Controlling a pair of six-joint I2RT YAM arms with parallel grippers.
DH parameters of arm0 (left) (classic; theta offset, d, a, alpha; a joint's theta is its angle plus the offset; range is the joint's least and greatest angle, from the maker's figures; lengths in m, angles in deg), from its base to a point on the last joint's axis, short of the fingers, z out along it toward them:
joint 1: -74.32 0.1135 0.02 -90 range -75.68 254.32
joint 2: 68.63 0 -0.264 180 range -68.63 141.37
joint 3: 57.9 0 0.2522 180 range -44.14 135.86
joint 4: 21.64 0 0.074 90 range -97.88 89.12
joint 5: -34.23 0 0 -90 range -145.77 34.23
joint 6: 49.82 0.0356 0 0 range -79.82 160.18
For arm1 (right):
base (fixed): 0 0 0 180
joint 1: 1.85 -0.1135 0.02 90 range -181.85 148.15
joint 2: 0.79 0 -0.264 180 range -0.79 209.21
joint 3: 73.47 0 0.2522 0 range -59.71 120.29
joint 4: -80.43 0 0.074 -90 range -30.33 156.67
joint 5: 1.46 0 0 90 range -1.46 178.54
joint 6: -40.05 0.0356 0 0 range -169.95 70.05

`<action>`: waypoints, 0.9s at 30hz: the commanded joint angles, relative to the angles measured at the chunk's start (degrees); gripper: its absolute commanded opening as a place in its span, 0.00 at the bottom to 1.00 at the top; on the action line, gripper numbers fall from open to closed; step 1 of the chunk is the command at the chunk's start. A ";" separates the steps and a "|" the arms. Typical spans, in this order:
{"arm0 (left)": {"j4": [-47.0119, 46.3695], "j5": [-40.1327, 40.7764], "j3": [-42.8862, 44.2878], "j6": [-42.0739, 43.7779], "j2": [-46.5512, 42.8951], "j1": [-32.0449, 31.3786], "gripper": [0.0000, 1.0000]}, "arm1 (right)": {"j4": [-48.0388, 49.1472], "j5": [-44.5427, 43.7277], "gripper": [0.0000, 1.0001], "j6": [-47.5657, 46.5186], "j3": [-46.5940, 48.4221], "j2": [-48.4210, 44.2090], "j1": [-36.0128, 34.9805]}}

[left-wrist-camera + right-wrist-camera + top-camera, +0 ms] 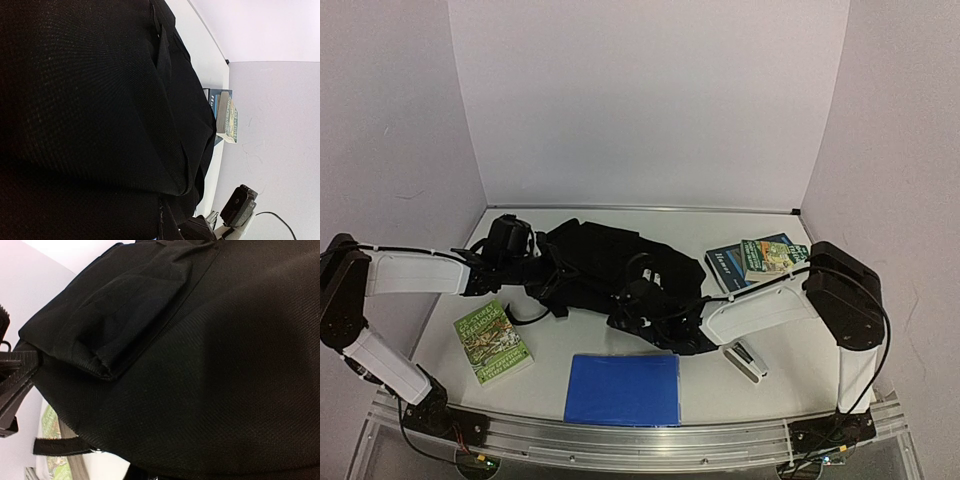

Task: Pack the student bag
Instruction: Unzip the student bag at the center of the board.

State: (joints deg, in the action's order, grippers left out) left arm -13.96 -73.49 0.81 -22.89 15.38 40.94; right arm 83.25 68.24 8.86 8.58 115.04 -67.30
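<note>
Jaws together, the left gripper point(538, 265) meets the left end of the backpack point(605, 262) and the right gripper point(642, 300) its near right edge; whether either pinches cloth cannot be told. Both arms reach low and inward. The backpack lies flat in the middle of the table point(670, 225), its long axis running far-left to near-right, with a green book point(492, 343) and a blue folder point(623, 388) nearer the arm bases.

Quick tally from the overhead shot: there was one student bag point(610, 265) and two robot arms, the left arm point(415, 272) and the right arm point(760, 305). Books came to three: one green paperback point(492, 342) on its own, plus a blue book point(725, 265) with an illustrated book point(768, 257) on top. Might've been a third in that pile, hard to tell. Also one blue folder point(623, 389) and one small white gadget point(745, 360).
</note>
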 commanded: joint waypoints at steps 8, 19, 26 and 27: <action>1.08 3.69 1.86 2.91 -3.67 0.23 0.00 | -2.09 -0.57 0.00 1.18 -2.25 -5.01 -0.05; 1.96 2.67 -0.79 4.43 -3.44 4.09 0.00 | -2.07 7.60 0.00 1.60 -7.55 -9.93 0.02; 3.86 2.60 -3.10 6.39 -4.81 7.73 0.00 | -2.07 11.73 0.00 2.86 -9.75 -11.23 0.02; 4.29 2.84 -3.51 6.81 -5.25 8.29 0.00 | -2.09 11.93 0.00 3.04 -10.27 -11.55 0.02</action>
State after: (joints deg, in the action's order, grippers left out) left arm -9.97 -73.78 -1.60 -18.59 13.37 46.23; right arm 81.88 77.87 10.52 0.14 107.16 -67.26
